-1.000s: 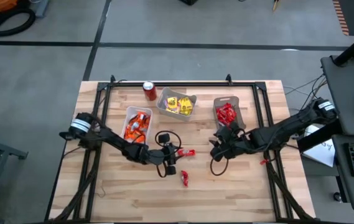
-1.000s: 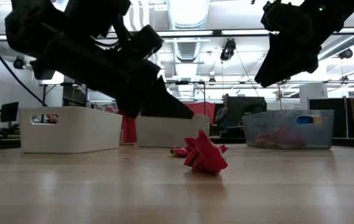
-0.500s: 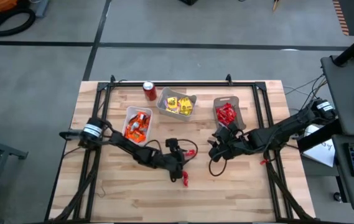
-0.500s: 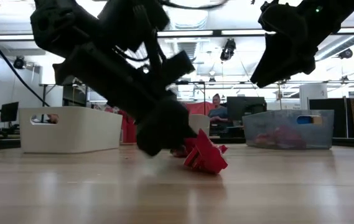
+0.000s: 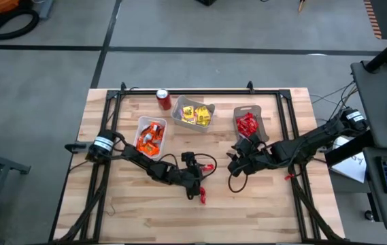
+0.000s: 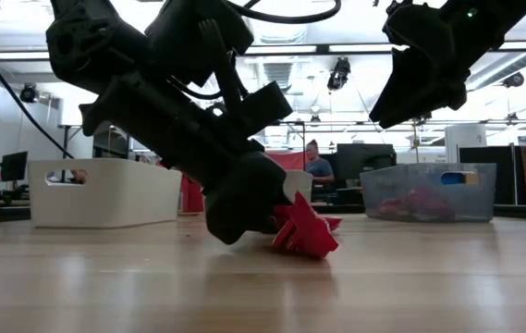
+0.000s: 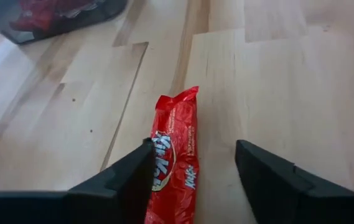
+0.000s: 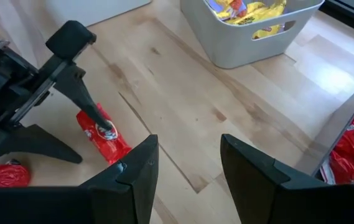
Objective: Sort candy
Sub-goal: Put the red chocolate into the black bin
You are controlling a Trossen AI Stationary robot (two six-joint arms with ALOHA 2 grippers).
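Since a second ago the left arm has dropped its left tool low over a loose red KitKat wrapper; over the last half second it has barely shifted. The right arm has held its place throughout.

Left tool: fingers spread wide, nothing between them gripped yet. In the left wrist view the wrapper lies between the two fingers, close against one finger and well clear of the other, so off-centre in the gap. Its long axis runs straight ahead of the tool, parallel to the fingers, so a closing pinch would fall across the narrow width. In the low view the tool's tip sits down at the surface, touching or just short of the crumpled red candy; contact cannot be told.

A second red candy lies just beside the left tool, away from the bins. It is near both tools.

Right tool: hanging above the surface near the red-candy bin, fingers parted, empty, waiting.

The yellow-candy bin and a red soda can stand at the far edge.

Judgement: the left arm is plainly the nearer to the KitKat; a slight sideways shift would centre it before closing.
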